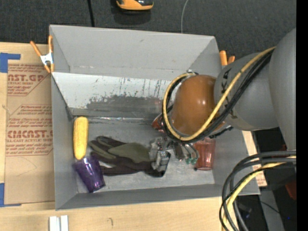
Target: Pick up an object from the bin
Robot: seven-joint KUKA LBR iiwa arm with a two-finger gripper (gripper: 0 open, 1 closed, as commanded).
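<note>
Grey metal bin (pixel 130 52), seen from above. The arm comes in from the right, its wrist under a rounded orange-brown cover (pixel 192 105) ringed by yellow and black cables (pixel 168 100).

The end effector (pixel 161 159) is low in the bin, at the right-hand end of a glove (pixel 120 154). We cannot tell how far open it is, nor whether it has hold of anything: the metal parts there overlap the dark cloth.

Glove: limp and flat on the bin floor, in the middle of the lower half of the view. It is two-toned, olive green on top and dark purplish-black along the lower edge and at the cuff end. Its finger tips point left, toward the corn, and the cuff end lies under the end effector. We cannot tell whether it is one glove or two laid together.

Count of loose things:
- glove: one, as noted
- yellow corn cob (pixel 81 137): one, lying lengthwise by the left wall, just left of the glove's finger tips
- purple cup (pixel 89 174): one, tilted, in the lower left corner, touching the glove's lower edge
- red-brown cup (pixel 205 155): one, right of the end effector, partly under the wrist
- reddish thing (pixel 157 122): one, mostly hidden at the cover's left edge; kind unclear
</note>
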